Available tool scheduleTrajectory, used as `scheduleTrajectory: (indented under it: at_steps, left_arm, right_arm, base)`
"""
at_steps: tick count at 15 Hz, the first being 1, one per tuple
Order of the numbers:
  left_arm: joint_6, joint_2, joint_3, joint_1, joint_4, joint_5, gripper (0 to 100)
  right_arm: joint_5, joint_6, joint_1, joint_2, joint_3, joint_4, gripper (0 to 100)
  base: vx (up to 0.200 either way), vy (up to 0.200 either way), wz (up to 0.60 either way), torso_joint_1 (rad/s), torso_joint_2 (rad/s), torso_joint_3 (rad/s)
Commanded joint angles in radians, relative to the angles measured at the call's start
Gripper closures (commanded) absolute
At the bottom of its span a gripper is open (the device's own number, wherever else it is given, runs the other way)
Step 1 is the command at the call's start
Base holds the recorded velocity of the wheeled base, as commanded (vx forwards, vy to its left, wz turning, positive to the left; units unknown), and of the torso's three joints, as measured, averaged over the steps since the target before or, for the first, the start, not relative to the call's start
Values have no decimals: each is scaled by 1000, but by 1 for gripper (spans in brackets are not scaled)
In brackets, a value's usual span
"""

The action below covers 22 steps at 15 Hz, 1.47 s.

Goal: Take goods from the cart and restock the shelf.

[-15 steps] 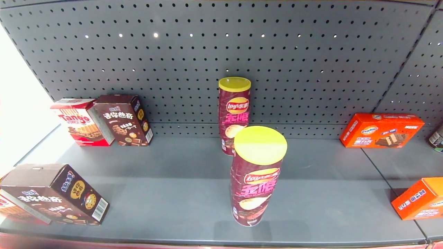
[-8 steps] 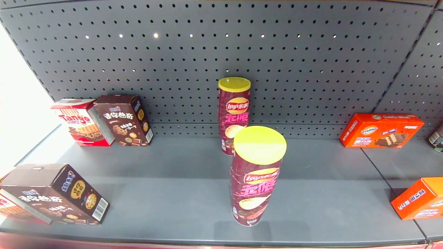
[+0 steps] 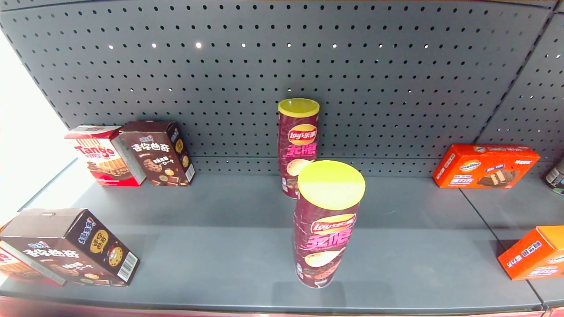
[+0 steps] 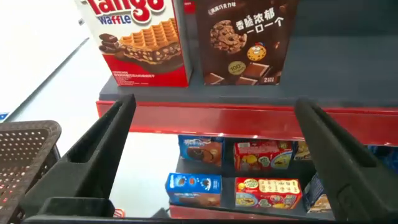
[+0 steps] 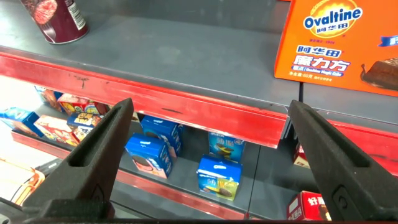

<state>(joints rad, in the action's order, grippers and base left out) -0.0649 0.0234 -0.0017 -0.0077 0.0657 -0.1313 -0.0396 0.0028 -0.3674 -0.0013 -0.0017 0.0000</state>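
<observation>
Two maroon chip cans with yellow lids stand upright on the grey shelf (image 3: 418, 246): the front can (image 3: 326, 224) near the front edge, the rear can (image 3: 298, 145) by the pegboard. My left gripper (image 4: 214, 102) is open and holds nothing, hanging below and in front of the shelf's red front edge (image 4: 217, 118), under a wafer box (image 4: 140, 40) and a brown cookie box (image 4: 245, 40). My right gripper (image 5: 211, 106) is also open and holds nothing, below the red edge (image 5: 186, 102), between a chip can's base (image 5: 59, 18) and an orange box (image 5: 339, 43).
Boxes sit at the shelf's left: wafer box (image 3: 103, 154), cookie box (image 3: 156, 152), another cookie box (image 3: 70, 246) at the front. Orange boxes lie at the right (image 3: 484, 165), (image 3: 533, 253). A dark mesh basket (image 4: 25, 149) is beside the left gripper. The lower shelf holds blue boxes (image 5: 149, 152).
</observation>
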Motion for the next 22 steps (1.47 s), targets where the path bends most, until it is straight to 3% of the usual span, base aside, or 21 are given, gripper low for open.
scheduleTrajectory:
  at_steps: [1, 3, 8, 10, 11, 12, 19, 21, 22]
  left_arm:
    - [34, -14, 2, 3, 0, -1, 0]
    - [45, -14, 2, 3, 0, -1, 0]
    - [34, -14, 2, 3, 2, 15, 0]
    - [34, -14, 2, 6, 0, 133, 0]
    - [36, -16, 2, 6, 0, 271, 0]
    - [34, -17, 2, 6, 0, 295, 0]
    - [42, -19, -3, 3, -12, 292, 0]
    - [91, -17, 0, 3, -4, 294, 0]
    - [94, -17, 2, 3, -3, 292, 0]
  right_arm:
    - [1, 0, -1, 1, 0, 0, 0]
    - [0, 0, -1, 1, 0, 0, 0]
    - [0, 0, 1, 1, 0, 0, 0]
    - [0, 0, -1, 1, 0, 0, 0]
    - [0, 0, -1, 1, 0, 0, 0]
    - [0, 0, -1, 1, 0, 0, 0]
    - [1, 0, -1, 1, 0, 0, 0]
    - [0, 0, -1, 1, 0, 0, 0]
    - [0, 0, -1, 1, 0, 0, 0]
  base:
    - [0, 0, 0, 0, 0, 0]
    - [0, 0, 0, 0, 0, 0]
    - [0, 0, 0, 0, 0, 0]
    - [0, 0, 0, 0, 0, 0]
    - [0, 0, 0, 0, 0, 0]
    - [0, 0, 0, 0, 0, 0]
    - [0, 0, 0, 0, 0, 0]
    - [0, 0, 0, 0, 0, 0]
    - [0, 0, 0, 0, 0, 0]
